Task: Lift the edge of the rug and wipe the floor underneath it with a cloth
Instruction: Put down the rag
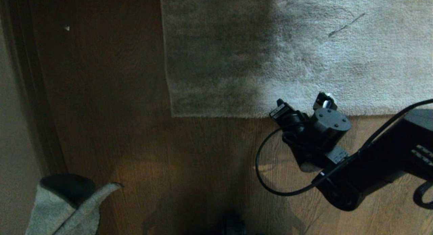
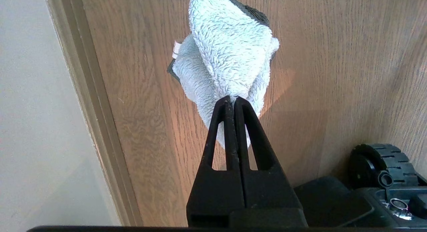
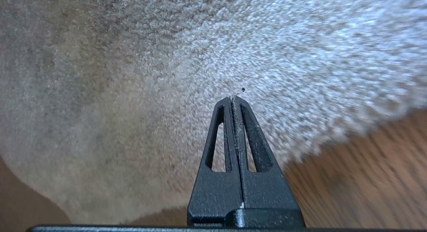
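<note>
The right gripper (image 3: 232, 98) hangs over the rug edge (image 1: 257, 114) with its fingers pressed together and empty, so it may only push the flat pile and fail to pinch the border off the floor (image 1: 189, 150). Beside the wall, the left gripper (image 2: 232, 99) clamps the cloth (image 2: 227, 55) by a small fold, which could slip out during wiping.

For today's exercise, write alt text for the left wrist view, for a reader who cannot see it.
The left gripper, fingers shut, pinches a fluffy pale cloth that hangs bunched above the brown wood-grain floor. A pale wall with a skirting strip runs along one side, and part of the robot's black base with a wheel shows in a corner.
</note>
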`<state>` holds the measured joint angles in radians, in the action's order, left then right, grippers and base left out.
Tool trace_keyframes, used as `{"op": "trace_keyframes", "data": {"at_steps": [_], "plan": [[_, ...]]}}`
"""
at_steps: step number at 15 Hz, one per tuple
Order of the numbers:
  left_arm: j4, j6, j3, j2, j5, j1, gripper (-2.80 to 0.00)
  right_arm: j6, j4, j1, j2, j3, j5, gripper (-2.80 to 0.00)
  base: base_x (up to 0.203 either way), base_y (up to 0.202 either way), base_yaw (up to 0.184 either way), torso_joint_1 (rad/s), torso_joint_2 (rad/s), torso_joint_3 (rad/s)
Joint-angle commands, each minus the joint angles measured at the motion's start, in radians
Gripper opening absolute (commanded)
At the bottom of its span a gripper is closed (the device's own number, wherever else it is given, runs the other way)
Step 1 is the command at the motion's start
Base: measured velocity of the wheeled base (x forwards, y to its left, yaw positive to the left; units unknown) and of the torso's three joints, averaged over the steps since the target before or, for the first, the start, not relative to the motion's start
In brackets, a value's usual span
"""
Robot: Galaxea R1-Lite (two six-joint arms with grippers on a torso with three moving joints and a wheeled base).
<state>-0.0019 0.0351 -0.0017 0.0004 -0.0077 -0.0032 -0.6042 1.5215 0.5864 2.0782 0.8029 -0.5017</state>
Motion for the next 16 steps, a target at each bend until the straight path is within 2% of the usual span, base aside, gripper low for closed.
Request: {"op": "trace_keyframes", "data": {"at_steps": [1, 7, 16], "plan": [[-0.001, 0.0, 0.0, 0.0, 0.0, 0.0, -2.8, -0.003, 0.048, 0.001, 0.048, 0.054, -0.003, -2.8, 0.0, 0.0, 0.0, 0.0, 0.0, 0.0], [0.0, 0.0, 0.0, 0.0, 0.0, 0.0, -2.8, -0.003, 0.048, 0.003, 0.117, 0.182, -0.004, -2.8, 0.0, 0.0, 0.0, 0.0, 0.0, 0.0], [0.0, 0.0, 0.0, 0.0, 0.0, 0.0, -2.8, -0.024, 0.048, 0.067, 0.132, 0.176, -0.006, -2.8, 0.0, 0.0, 0.0, 0.0, 0.0, 0.0]]}}
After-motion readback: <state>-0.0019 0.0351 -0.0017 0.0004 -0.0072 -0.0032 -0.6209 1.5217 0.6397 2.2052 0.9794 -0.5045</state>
